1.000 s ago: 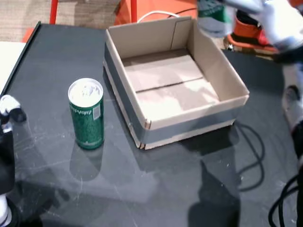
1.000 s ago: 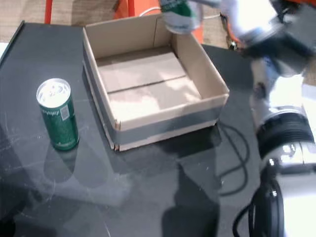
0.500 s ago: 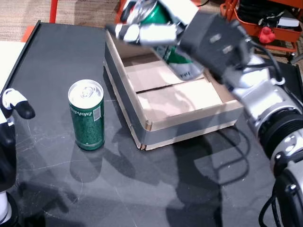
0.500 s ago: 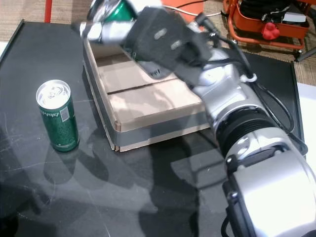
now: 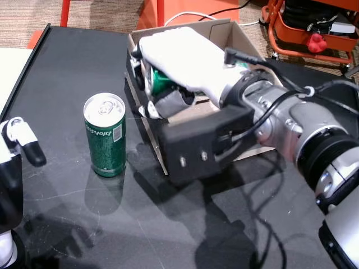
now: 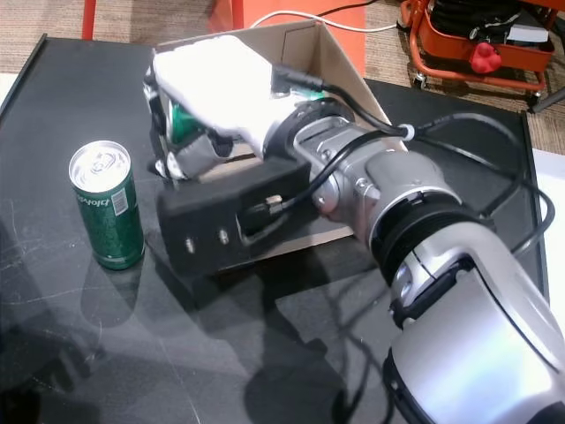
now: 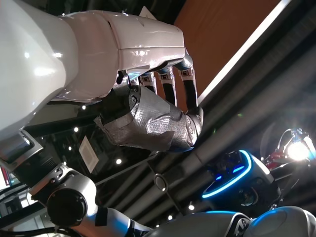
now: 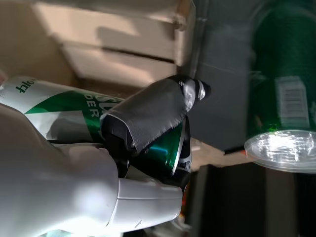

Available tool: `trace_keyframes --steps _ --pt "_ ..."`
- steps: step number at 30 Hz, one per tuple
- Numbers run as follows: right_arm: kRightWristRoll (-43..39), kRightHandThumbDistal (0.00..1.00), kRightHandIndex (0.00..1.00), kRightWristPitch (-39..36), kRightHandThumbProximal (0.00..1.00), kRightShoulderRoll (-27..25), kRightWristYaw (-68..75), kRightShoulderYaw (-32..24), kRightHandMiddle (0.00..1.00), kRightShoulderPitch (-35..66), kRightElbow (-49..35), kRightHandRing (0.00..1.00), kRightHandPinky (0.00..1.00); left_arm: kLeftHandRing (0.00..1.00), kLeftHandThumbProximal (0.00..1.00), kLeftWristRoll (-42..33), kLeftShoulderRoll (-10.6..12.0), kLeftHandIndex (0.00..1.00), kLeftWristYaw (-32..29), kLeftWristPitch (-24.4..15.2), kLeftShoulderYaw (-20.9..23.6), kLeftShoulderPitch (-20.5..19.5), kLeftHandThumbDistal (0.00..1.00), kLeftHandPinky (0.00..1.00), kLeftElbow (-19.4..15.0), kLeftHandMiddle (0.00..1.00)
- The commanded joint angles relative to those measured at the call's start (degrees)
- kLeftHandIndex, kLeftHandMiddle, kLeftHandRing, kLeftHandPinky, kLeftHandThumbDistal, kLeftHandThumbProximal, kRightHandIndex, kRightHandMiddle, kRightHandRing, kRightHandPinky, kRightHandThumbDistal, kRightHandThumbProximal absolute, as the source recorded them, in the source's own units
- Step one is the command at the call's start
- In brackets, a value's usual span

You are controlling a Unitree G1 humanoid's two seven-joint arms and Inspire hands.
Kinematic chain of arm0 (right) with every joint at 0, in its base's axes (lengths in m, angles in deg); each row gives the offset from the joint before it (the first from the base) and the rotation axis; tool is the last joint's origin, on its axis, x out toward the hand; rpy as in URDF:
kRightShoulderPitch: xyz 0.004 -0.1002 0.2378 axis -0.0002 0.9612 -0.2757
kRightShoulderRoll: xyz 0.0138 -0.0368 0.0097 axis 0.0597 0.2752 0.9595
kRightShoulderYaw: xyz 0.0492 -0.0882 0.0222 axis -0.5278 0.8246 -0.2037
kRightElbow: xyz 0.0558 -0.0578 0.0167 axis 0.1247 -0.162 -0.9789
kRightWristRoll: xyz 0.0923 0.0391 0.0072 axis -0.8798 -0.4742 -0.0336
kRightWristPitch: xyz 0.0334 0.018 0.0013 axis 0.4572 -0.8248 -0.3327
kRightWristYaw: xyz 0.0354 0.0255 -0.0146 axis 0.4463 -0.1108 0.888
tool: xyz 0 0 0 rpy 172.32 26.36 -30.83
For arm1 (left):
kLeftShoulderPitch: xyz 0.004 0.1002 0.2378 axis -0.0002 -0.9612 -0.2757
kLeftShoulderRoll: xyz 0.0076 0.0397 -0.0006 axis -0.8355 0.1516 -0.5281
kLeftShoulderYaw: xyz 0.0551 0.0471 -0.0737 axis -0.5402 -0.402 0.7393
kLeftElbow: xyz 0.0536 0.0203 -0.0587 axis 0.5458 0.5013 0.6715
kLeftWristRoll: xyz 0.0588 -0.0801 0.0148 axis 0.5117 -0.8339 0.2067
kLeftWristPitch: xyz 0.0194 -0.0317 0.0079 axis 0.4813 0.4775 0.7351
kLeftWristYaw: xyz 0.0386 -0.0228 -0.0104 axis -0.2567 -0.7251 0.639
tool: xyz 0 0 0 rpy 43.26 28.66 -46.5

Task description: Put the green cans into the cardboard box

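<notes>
Dark and scuffed, the bench carries an open cardboard box toward its far side, with one green can standing upright just beside the box's left wall, apart from it. Over the box's left wall the right hand has its fingers wrapped around a second green can, held on its side above the box opening. Well to the left of the box, at the bench's near edge, the left hand holds nothing, its fingers curled but not fully closed.
</notes>
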Motion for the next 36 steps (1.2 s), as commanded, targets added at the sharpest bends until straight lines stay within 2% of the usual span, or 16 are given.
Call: trace_keyframes --steps 1,5,7,9,13,14,15,17,19,22,24,26,30,32,34,36 --pt "1.7 0.97 0.00 0.2 0.54 -1.7 2.3 1.9 0.17 -1.2 0.5 0.27 0.04 0.49 0.34 -0.4 6.4 0.53 0.0 0.7 -1.5 -2.3 0.27 0.63 -0.6 0.48" --pt "1.1 0.93 0.00 0.1 0.59 -2.3 3.0 2.0 0.22 -1.2 0.8 0.37 0.03 0.50 0.27 -0.7 6.3 0.55 0.6 1.3 -2.3 -2.8 0.25 0.60 -2.0 0.51" --pt "0.2 0.93 0.00 0.0 0.59 -2.7 2.7 1.4 0.22 -1.0 0.8 0.37 0.05 0.50 0.33 -1.3 6.4 0.52 0.7 1.8 -2.4 -3.0 0.25 0.61 -1.8 0.48" --pt "-0.7 0.90 0.01 0.0 0.59 -3.3 2.2 0.5 0.23 -0.8 0.9 0.39 0.05 0.54 0.47 -1.7 6.7 0.56 -0.9 0.9 -1.9 -2.7 0.26 0.68 -0.8 0.52" --pt "-4.2 0.84 0.02 -0.5 0.60 -4.6 0.1 -2.8 0.23 -0.5 0.9 0.36 0.08 0.53 0.63 -2.2 6.8 0.57 -4.0 -1.6 -0.5 -1.3 0.21 0.70 1.4 0.53" --pt "-5.4 0.83 0.04 -0.4 0.62 -4.8 -0.9 -3.9 0.23 -0.5 0.9 0.34 0.11 0.52 0.59 -2.3 6.9 0.56 -4.0 -1.7 -0.6 -1.2 0.23 0.69 1.5 0.51" --pt "-6.4 0.80 0.04 -0.5 0.61 -5.1 -1.8 -5.0 0.21 -0.5 0.9 0.31 0.13 0.49 0.48 -2.1 6.9 0.52 -2.9 -1.0 -1.3 -1.7 0.24 0.66 0.9 0.48" --pt "-8.0 0.76 0.06 -0.6 0.59 -5.4 -3.6 -6.8 0.20 -0.4 0.8 0.27 0.20 0.47 0.37 -1.7 7.0 0.50 -0.6 0.3 -2.8 -3.2 0.21 0.63 -0.7 0.46" --pt "-9.8 0.74 0.05 -0.8 0.56 -5.6 -5.1 -8.5 0.16 -0.2 0.6 0.21 0.22 0.45 0.35 -1.1 7.3 0.48 1.2 0.4 -3.8 -4.5 0.18 0.61 -2.4 0.44" --pt "-12.3 0.74 0.03 -1.4 0.49 -5.5 -6.5 -11.1 0.13 0.2 0.5 0.16 0.23 0.49 0.30 -1.2 5.2 0.54 1.2 1.8 -4.2 -4.8 0.25 0.61 -2.0 0.49" --pt "-13.3 0.76 0.04 -1.4 0.47 -5.3 -6.6 -12.2 0.13 0.3 0.4 0.14 0.18 0.50 0.33 -1.1 3.9 0.54 0.1 1.3 -3.1 -3.4 0.25 0.60 -0.4 0.49" --pt "-14.1 0.79 0.03 -0.9 0.53 -5.2 -6.6 -13.0 0.11 0.3 0.3 0.11 0.13 0.50 0.31 -1.1 3.7 0.54 -0.3 1.7 -2.9 -2.9 0.24 0.60 0.2 0.49" --pt "-15.7 0.79 0.05 -0.2 0.54 -5.2 -7.8 -14.8 0.13 0.5 0.3 0.13 0.14 0.51 0.31 -1.4 3.8 0.53 -1.4 1.0 -1.9 -1.8 0.28 0.59 1.3 0.50" --pt "-16.2 0.81 0.08 0.3 0.52 -5.4 -8.4 -15.7 0.15 0.8 0.3 0.13 0.14 0.49 0.32 -1.3 3.7 0.51 -0.3 2.8 -2.8 -3.1 0.27 0.59 0.1 0.47" --pt "-17.0 0.80 0.08 0.8 0.50 -5.5 -9.1 -16.7 0.15 1.2 0.3 0.13 0.13 0.50 0.38 -0.2 4.0 0.54 0.1 1.8 -2.7 -3.4 0.22 0.61 -0.7 0.48" --pt "-17.6 0.79 0.08 1.0 0.47 -5.7 -9.8 -17.6 0.15 1.6 0.2 0.13 0.14 0.50 0.35 -0.5 4.2 0.54 0.1 3.0 -2.9 -3.7 0.22 0.61 -0.8 0.49"
